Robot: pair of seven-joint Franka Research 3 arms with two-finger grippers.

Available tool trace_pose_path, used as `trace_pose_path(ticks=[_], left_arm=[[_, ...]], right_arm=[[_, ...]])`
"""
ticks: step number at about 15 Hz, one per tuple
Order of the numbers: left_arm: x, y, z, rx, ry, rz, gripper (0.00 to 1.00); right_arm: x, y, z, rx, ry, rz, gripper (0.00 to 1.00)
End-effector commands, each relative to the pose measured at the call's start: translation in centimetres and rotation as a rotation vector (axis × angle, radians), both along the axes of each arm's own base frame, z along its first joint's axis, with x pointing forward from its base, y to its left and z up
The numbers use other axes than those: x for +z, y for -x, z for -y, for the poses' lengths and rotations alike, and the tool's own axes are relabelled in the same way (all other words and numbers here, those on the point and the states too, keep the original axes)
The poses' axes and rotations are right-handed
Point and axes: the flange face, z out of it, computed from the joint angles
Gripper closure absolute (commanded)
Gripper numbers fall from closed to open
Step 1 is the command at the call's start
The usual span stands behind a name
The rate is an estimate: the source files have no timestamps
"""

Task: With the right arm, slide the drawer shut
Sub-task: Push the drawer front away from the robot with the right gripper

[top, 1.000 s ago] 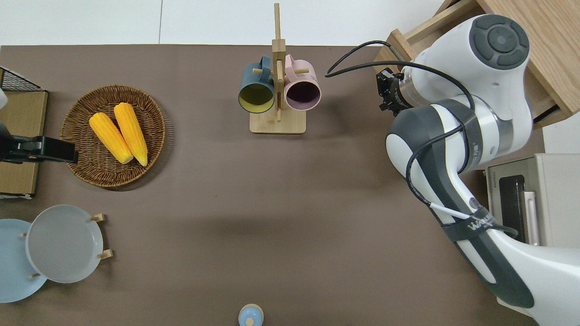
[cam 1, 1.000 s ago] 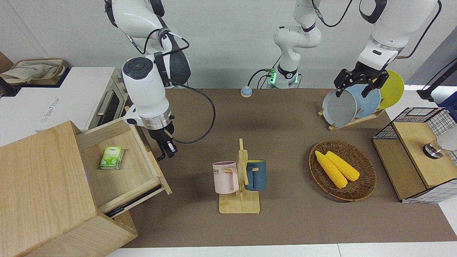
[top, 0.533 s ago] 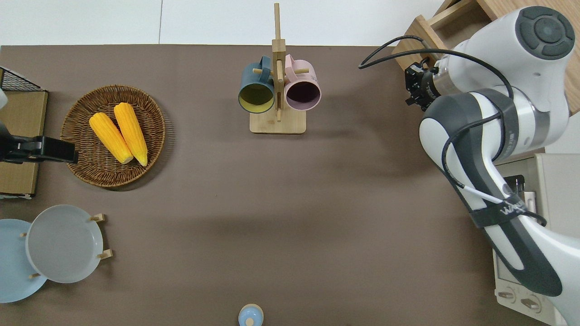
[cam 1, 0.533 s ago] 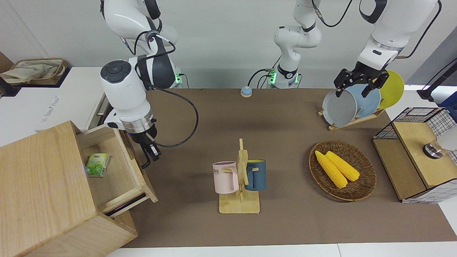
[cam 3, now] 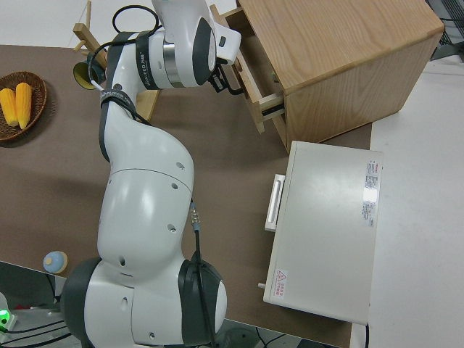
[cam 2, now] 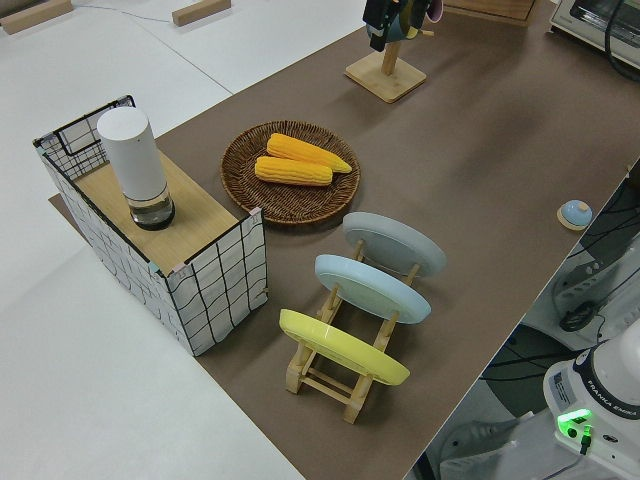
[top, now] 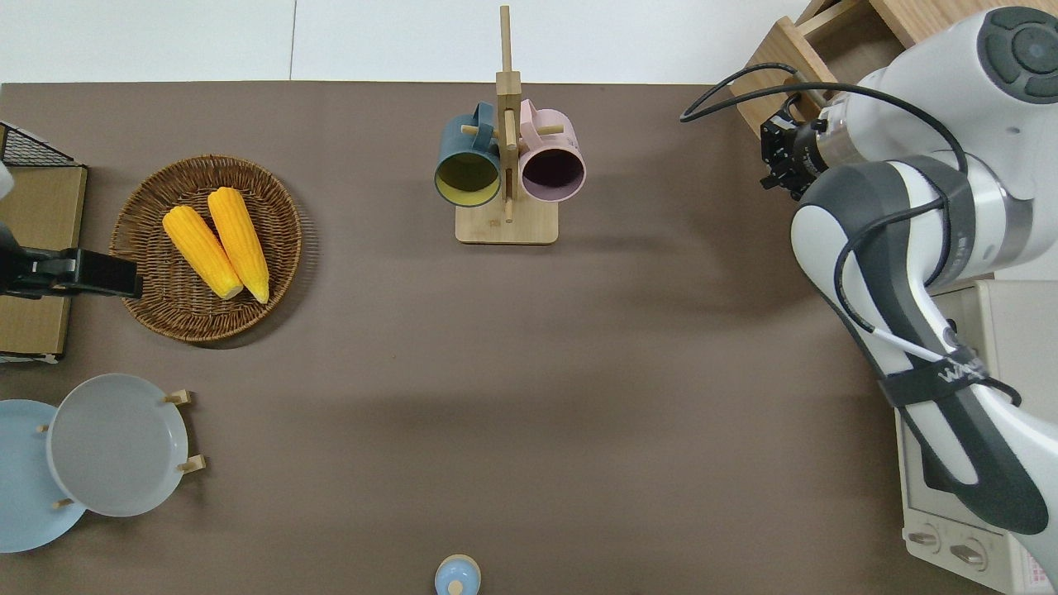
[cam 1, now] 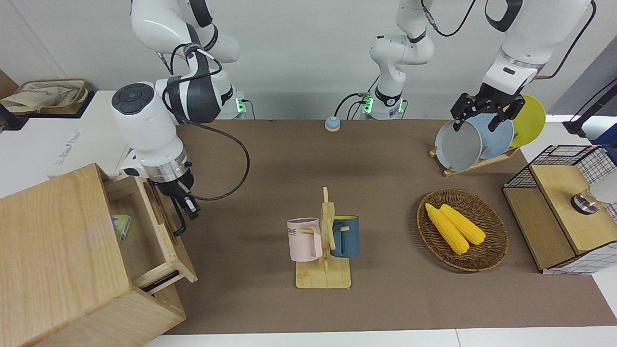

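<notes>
Brown matte surface (cam 1: 385, 159), flat and even, edged by white tops, with a plain pale wall at the robots' end. At the right arm's end, a big cabinet (cam 1: 53, 260) of pale grained wood, boxy and square-cornered. Drawer (cam 1: 166, 231) wide, shallow, same light wood, partly out of the cabinet, with a small green packet (cam 1: 121, 228) half hidden inside. Black bar handle (cam 1: 179, 222) on the drawer front. Right tool (cam 1: 185, 212) black, at the drawer front against the handle; whether pressed together or pinching the bar cannot be told. Right arm (top: 901, 207) glossy white with dark grey bands and a looping black cable. White oven (cam 3: 322, 228) beside the cabinet, nearer to the robots.

Mid-surface, a bamboo rack (top: 506, 165) hung with a pink mug (cam 1: 304, 239) and a dark blue mug (cam 1: 345, 236). Toward the left arm's end, a round woven basket (cam 1: 491, 250) holding two yellow corn cobs (cam 1: 455, 227). Wooden plate stand (cam 2: 345, 375) with grey, blue and yellow plates upright. Wire-mesh box (cam 2: 190, 270) with a wood top, carrying a white cylinder (cam 2: 134, 165).

Left arm parked, left tool (cam 1: 486, 113) spread.
</notes>
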Motion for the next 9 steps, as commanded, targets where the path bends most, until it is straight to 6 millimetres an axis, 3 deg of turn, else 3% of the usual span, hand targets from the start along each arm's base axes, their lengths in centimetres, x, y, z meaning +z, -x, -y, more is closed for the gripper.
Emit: trace_pose_path(ticks=[1,9], left_arm=[[0.3,-0.4,0.0,-0.006,-0.018,0.009,0.00],[0.3,-0.4,0.0,-0.006,-0.017,0.009,0.00]], right_arm=[[0.2,-0.2,3.3,-0.007,-0.017,0.000,1.000],[0.2,0.2,7.8,-0.010,-0.057,-0.018,1.000]])
